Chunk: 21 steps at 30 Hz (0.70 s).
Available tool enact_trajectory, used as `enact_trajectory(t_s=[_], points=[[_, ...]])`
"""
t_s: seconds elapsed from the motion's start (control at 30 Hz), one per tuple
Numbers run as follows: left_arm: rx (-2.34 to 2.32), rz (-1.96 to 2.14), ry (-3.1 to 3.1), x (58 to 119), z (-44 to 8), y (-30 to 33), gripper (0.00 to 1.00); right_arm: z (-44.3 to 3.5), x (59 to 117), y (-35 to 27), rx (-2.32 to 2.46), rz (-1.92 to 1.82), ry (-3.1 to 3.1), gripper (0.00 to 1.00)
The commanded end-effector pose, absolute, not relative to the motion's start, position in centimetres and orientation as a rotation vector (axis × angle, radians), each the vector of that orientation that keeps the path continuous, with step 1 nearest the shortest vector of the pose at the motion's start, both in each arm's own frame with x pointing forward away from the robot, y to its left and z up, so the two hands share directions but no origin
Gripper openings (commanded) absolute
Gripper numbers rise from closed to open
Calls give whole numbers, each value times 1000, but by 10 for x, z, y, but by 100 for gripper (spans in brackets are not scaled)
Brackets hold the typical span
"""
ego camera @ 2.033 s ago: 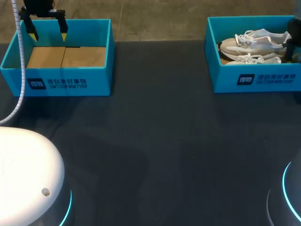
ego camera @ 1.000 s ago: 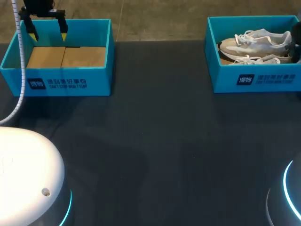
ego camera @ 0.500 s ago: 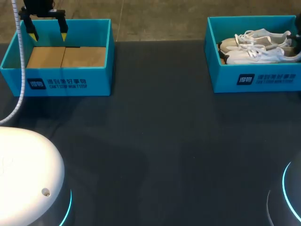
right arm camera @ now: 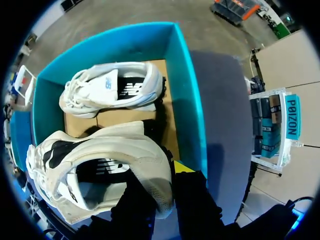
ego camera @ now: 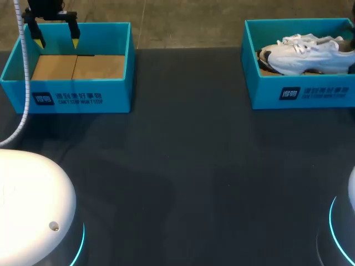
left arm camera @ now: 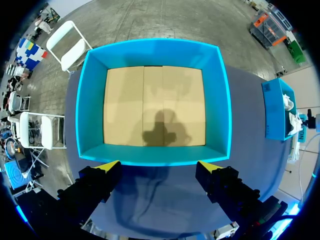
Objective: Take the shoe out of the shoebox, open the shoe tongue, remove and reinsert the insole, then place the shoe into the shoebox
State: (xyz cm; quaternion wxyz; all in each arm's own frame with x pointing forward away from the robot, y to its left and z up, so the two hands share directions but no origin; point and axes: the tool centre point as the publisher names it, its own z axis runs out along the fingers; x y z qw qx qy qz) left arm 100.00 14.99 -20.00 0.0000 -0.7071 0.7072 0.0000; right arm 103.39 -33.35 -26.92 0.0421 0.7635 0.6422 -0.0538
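My right gripper [right arm camera: 161, 180] is shut on the heel collar of a white shoe with black marks [right arm camera: 100, 170], holding it above the right blue shoebox [right arm camera: 187, 100]. In the head view that shoe [ego camera: 308, 55] hangs over the shoebox [ego camera: 299, 93] at the far right, toe pointing left. The gripper itself is almost off that view's edge. A second white shoe [right arm camera: 115, 87] stands upright on the box's cardboard floor. My left gripper [ego camera: 55, 34] hangs open over the near wall of the empty left shoebox [left arm camera: 90, 100], holding nothing.
The left shoebox [ego camera: 66, 98] stands at the far left, the right one at the far right, with dark tabletop [ego camera: 183, 155] between them. A white rounded arm base [ego camera: 28, 205] fills the near left corner.
The right gripper has shut on the nearer shoe's heel and raised it from the box floor, so it now covers the other shoe in the head view. The left arm has not moved.
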Motion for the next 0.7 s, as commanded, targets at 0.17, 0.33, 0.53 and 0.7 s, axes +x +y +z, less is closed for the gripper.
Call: enact_trajectory(t_s=[0.17, 0.33, 0.53, 0.7], points=[[-2221, 0, 2222, 1000, -200, 150, 100, -225, 1028, -322, 2326, -242, 1903, 0], [-2221, 0, 2222, 1000, -200, 150, 100, -203, 1022, -315, 2315, -253, 1879, 0], [-2221, 0, 2222, 1000, -200, 150, 100, -180, 1020, -308, 2316, -287, 1843, 0], [-2221, 0, 2222, 1000, -200, 150, 100, -163, 1003, -298, 2331, -299, 1817, 0]])
